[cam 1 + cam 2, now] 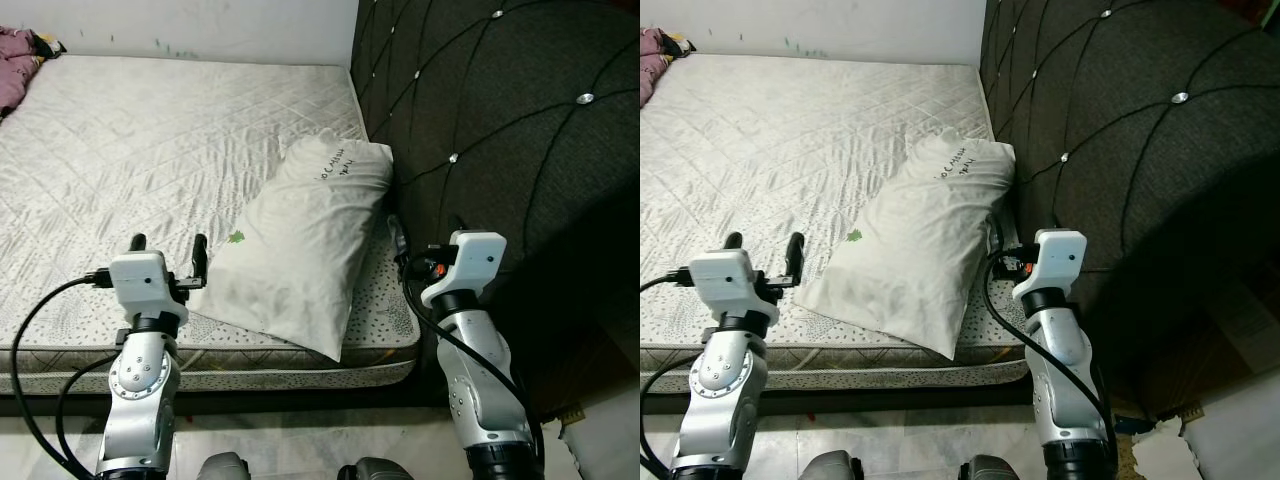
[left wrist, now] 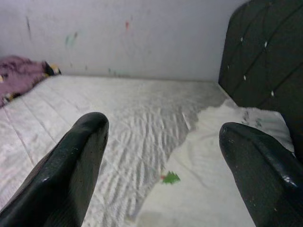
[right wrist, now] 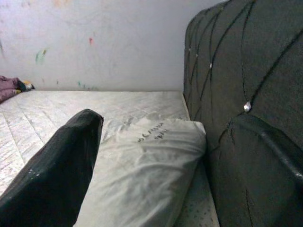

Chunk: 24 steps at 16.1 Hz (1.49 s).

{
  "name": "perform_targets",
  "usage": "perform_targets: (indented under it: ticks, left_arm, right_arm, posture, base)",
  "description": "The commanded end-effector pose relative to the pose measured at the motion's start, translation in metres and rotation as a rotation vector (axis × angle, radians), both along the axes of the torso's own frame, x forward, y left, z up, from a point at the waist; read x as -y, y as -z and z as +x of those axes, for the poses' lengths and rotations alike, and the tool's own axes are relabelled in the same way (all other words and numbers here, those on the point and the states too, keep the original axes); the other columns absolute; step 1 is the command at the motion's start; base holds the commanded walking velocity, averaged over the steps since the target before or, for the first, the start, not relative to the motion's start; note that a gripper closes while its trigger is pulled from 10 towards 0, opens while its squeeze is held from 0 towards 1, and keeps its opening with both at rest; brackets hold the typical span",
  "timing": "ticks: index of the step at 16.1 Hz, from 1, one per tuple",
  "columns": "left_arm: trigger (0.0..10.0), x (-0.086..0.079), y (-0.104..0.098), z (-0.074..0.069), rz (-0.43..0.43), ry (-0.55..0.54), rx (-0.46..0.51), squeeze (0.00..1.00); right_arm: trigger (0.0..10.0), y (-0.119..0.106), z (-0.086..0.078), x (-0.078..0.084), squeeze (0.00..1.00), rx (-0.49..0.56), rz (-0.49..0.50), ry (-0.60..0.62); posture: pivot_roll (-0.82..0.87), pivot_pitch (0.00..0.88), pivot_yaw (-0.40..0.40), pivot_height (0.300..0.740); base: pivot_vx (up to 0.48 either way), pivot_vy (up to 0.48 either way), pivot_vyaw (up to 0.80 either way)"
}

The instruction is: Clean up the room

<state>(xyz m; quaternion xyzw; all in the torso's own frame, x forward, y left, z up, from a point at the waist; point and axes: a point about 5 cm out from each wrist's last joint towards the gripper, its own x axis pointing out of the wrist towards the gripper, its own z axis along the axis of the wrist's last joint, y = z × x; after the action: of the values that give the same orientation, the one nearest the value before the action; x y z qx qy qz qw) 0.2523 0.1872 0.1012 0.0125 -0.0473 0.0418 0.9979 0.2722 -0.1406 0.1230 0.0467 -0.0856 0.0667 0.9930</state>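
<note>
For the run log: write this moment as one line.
left gripper: open, at pillow's left edge | right gripper: open, between pillow and headboard | pillow: on mattress, unheld

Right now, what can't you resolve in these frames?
- Writing on the pillow: too small to read, head and right wrist views.
- Purple fabric at the mattress's far corner: cut off by the frame edge.
- Right end effector: its wrist housing hides the fingertips; the right finger blends into the dark headboard.
- Left end effector: open, short of the pillow.

Handwriting on pillow, unreadable.
The white pillow bears dark handwritten marks near its top corner, too small to read.
</note>
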Motion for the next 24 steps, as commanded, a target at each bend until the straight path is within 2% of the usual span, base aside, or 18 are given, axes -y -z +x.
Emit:
perform_targets:
  ticks: [1,5,8,18,24]
  left_arm:
    - [10.0,0.003,-0.009,0.003,-0.005,0.02,0.023,0.0]
    - [10.0,0.006,-0.013,0.007,-0.094,0.043,0.015,0.0]
    - [10.0,0.005,-0.019,0.012,-0.144,0.02,0.008,0.0]
    - [10.0,0.01,-0.021,0.01,-0.159,0.065,-0.028,0.0]
    - [10.0,0.01,-0.022,0.009,-0.157,0.071,-0.033,0.0]
  right_arm:
    - [10.0,-0.004,0.0,0.0,0.0,0.0,-0.011,-0.021]
    - [10.0,-0.007,0.0,0.001,0.0,-0.015,-0.023,-0.017]
    - [10.0,-0.009,0.001,0.001,0.0,-0.036,-0.011,-0.03]
    - [10.0,-0.01,-0.001,-0.001,0.0,-0.065,0.009,-0.045]
    - [10.0,-0.01,-0.001,-0.002,0.0,-0.075,0.019,-0.049]
  posture:
    - [-0.03,0.0,-0.042,0.74]
    - [-0.04,0.0,-0.054,0.74]
    - [-0.03,0.0,-0.064,0.74]
    - [-0.03,0.0,-0.061,0.74]
    - [-0.03,0.0,-0.059,0.74]
  base:
    - [0.0,0.0,0.0]
    - [0.0,0.0,-0.1]
    - [0.0,0.0,-0.43]
    - [0.0,0.0,0.0]
    - [0.0,0.31,0.0]
